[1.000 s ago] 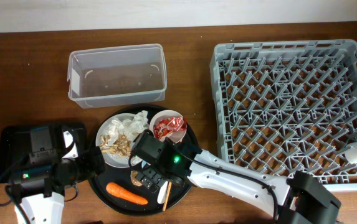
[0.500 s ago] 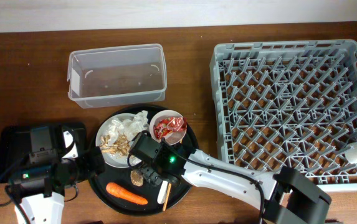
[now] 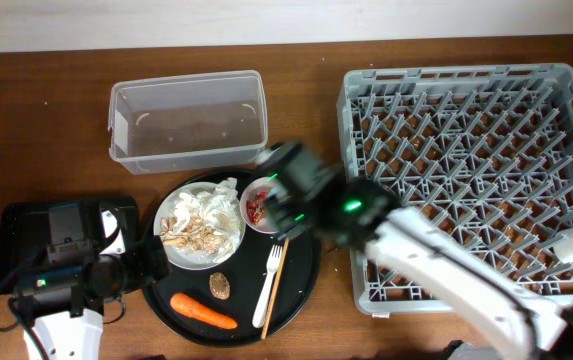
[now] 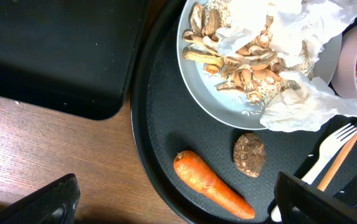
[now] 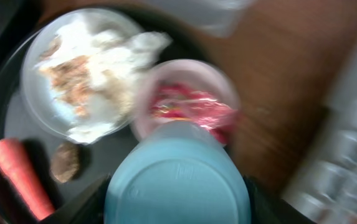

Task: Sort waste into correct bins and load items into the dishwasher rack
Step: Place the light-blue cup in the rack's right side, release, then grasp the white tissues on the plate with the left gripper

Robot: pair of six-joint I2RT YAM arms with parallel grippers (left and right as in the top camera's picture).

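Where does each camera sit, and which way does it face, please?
Overhead: fixed above the table, looking straight down on tub, round tray and dishwasher rack; both arms show.
Left wrist: on the left arm, facing down at plate and carrot; open fingers at bottom corners.
Right wrist: blurred, facing down; fingers flank the light blue cup.
Shared: plate and carrot appear in all three.

A round black tray (image 3: 301,272) holds a white plate (image 3: 202,265) of flaky scraps (image 3: 184,232) and crumpled tissue (image 3: 217,200), a carrot (image 3: 203,311), a brown lump (image 3: 219,287) and a white fork (image 3: 266,297), left of the grey dishwasher rack (image 3: 471,170).
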